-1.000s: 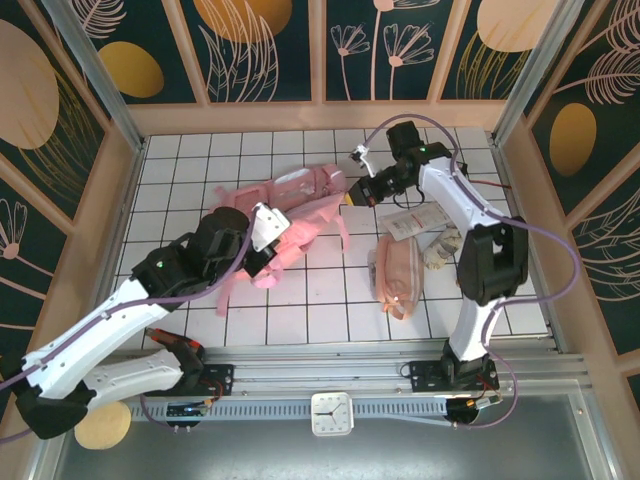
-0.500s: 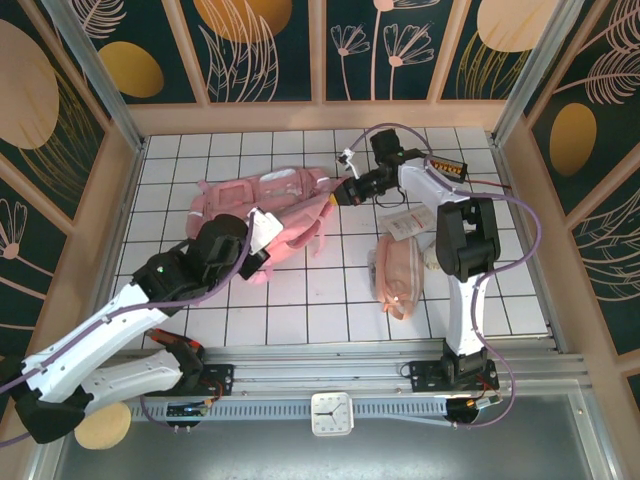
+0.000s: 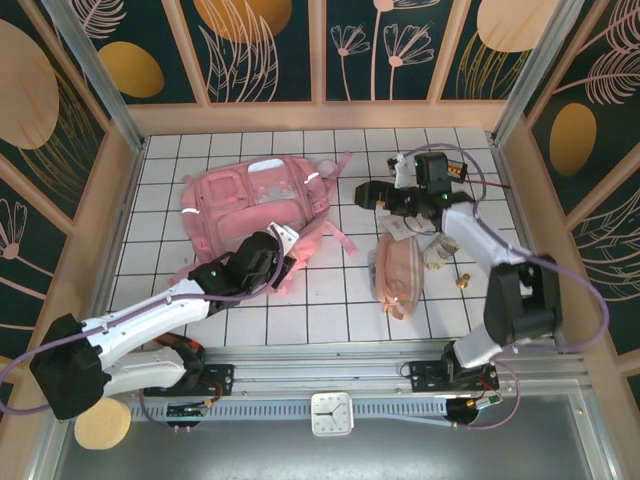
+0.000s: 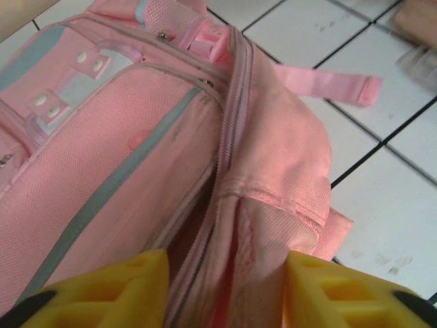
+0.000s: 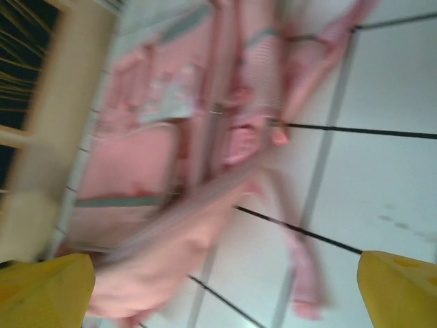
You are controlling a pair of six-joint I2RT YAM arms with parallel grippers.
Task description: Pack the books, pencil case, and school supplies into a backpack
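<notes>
The pink backpack (image 3: 252, 197) lies flat on the white tiles at the back left, its straps trailing to the right. My left gripper (image 3: 291, 252) is at its near right corner, open, with loose pink fabric of the backpack (image 4: 136, 157) between the yellow fingers (image 4: 102, 290). My right gripper (image 3: 368, 194) hovers open just right of the backpack (image 5: 136, 164), nothing in it. The pale-pink pencil case (image 3: 397, 272) lies on the tiles right of centre. The clear-and-white school supplies packet (image 3: 404, 228) sits just behind it, partly under my right arm. The books are out of view.
A crumpled pale item (image 3: 438, 250) and a small brass-coloured object (image 3: 462, 281) lie right of the pencil case. A backpack strap (image 3: 345, 240) stretches over the middle tiles. Wooden walls close in the back and both sides.
The backpack was bunched up between both grippers; it has dropped flat and spread toward the back left. Both grippers opened. The right one pulled away to the right.
</notes>
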